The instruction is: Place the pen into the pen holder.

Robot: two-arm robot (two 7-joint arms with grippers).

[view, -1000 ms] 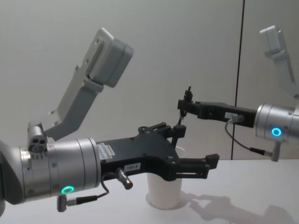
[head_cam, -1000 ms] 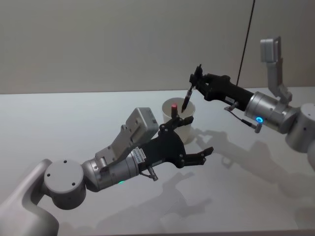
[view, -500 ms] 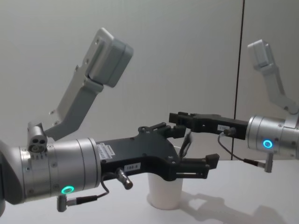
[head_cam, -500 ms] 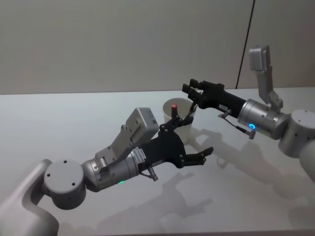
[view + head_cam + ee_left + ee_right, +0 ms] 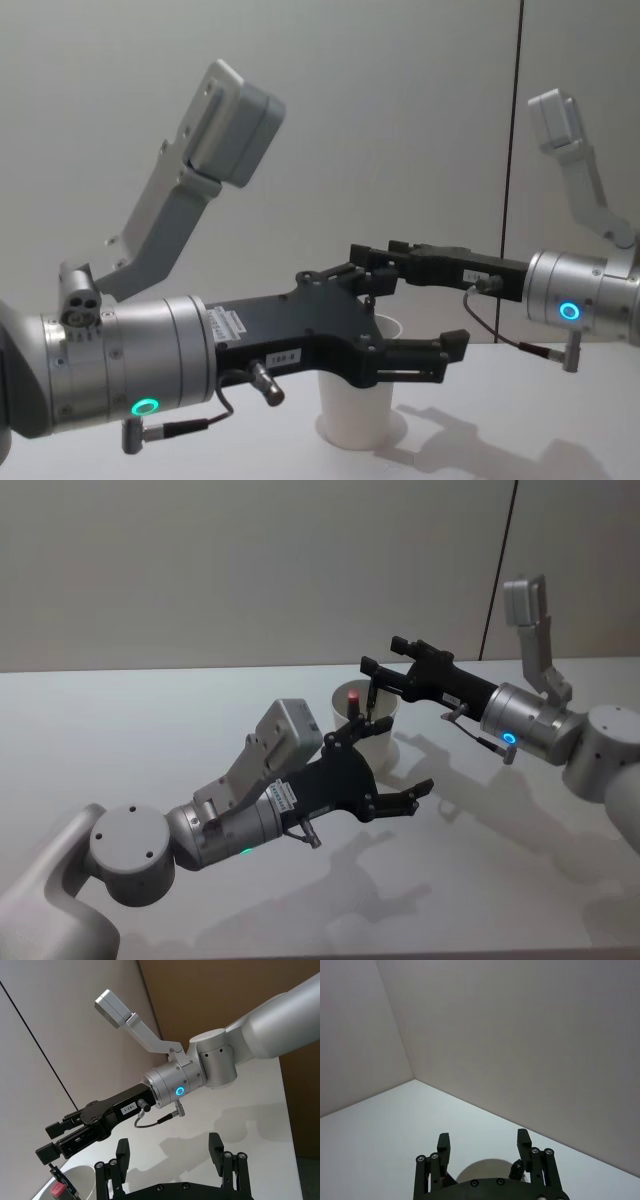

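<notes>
The white table [image 5: 120,720] is carrying the whole scene. The left gripper [image 5: 385,765] is hovering just in front of the pen holder [image 5: 378,742], its fingers spread wide and gripping nothing. The right gripper [image 5: 388,670] is reaching in from the far side and hanging directly above the cup's mouth, its fingers parted, with nothing between them. The pen [image 5: 366,702] is standing almost upright inside the pen holder, long axis near vertical, its top just beneath the right gripper's fingers; it appears to be free of them, though the gap is hard to read. A red-capped item [image 5: 352,696] is sitting in the cup beside it.
</notes>
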